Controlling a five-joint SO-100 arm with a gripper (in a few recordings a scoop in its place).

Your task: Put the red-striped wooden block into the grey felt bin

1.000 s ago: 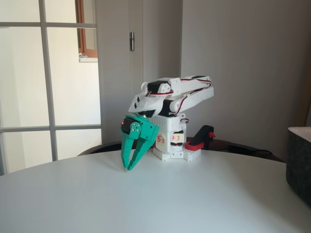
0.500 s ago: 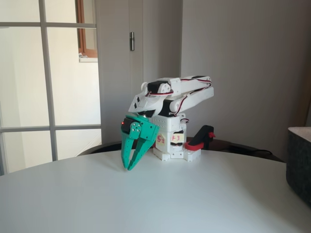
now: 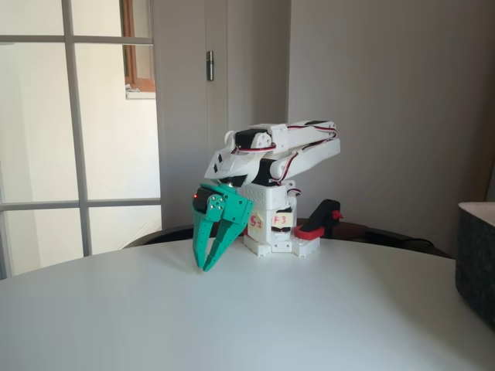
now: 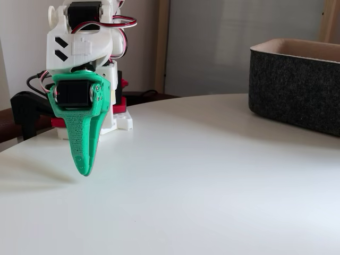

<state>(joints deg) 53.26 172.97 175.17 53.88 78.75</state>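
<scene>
1. White round table [image 3: 309,317] fills the foreground of your fixed view, with a grey wall, a door and a window behind it.
2. Your arm [image 3: 282,151] sits folded at the table's far edge, roughly at 12 o'clock.
3. Its green gripper [image 3: 207,265] points down with the tips just above the table, fingers drawn together at the tips with a narrow gap higher up, and nothing between them.
4. You can see the bin [image 3: 476,259] cut off at 3 o'clock, well apart from the gripper.
5. Moving to the other fixed view, the gripper [image 4: 84,171] hangs side-on at 9 o'clock over the table [image 4: 212,186]; you cannot tell its opening from here.
6. Here the bin [image 4: 297,85] stands at 2 o'clock, dark felt with a paler rim.
7. You cannot see the block anywhere.
</scene>
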